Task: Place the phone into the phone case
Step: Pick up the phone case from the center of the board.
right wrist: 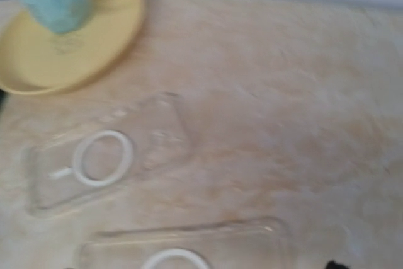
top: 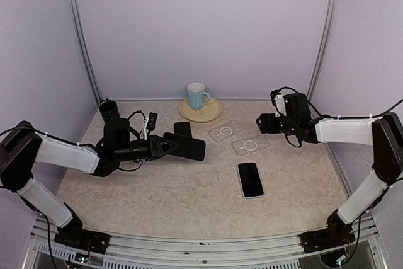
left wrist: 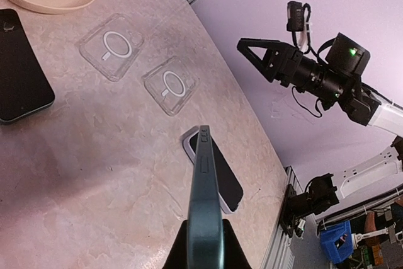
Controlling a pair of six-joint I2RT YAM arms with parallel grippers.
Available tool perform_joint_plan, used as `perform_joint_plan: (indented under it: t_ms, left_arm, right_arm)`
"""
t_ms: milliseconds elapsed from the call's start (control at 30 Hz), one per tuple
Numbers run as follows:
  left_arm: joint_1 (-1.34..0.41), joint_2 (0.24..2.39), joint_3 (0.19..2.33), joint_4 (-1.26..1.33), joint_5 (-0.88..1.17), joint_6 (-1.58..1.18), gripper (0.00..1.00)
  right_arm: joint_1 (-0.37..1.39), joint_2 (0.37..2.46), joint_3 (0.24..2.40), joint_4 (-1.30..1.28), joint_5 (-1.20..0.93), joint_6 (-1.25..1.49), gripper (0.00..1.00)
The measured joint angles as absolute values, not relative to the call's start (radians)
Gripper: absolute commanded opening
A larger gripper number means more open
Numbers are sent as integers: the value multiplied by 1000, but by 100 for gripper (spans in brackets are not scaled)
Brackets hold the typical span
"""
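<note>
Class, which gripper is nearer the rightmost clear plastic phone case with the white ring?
Right. The right gripper hovers just beyond that case; the left gripper, clamping a dark phone, sits far to its left.

- The left pincer holds one phone roughly flat; it juts past the tips, above the table.
- A second phone lies flat just behind the pincer's tips.
- Beyond it, a plate carries a mug.
- A cup stands behind the left pincer's wrist.
- Two cases lie side by side between the pincers: the far case ahead of the right pincer, the near case on its base side.
- A third phone lies flat nearer the bases than either pincer.
</note>
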State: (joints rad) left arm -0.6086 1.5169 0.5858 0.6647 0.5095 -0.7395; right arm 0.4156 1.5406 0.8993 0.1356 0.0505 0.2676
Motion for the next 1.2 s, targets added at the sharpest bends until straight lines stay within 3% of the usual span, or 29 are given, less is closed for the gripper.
perform_joint_plan:
  t_ms: [133,300,667,933,1200]
  left_arm:
    - [-609,1511,585,684,499,-753,0]
    - [-610,1511,585,705,500,-766,0]
    - [-621,1512,585,707,508,-770,0]
    - [-632,1512,595,693,504,-770,0]
    - [-635,1513,609,669,493,-775,0]
  right_arm:
    - [364,1626,950,97,8,289,68]
    - [319,1748,1037,44,-64,297,62]
    - [280,1905,1139,-59,-115,266,55]
    - [278,1922,1139,-82,-144,252,47]
    - [278,1924,1132,-85,-157,248,46]
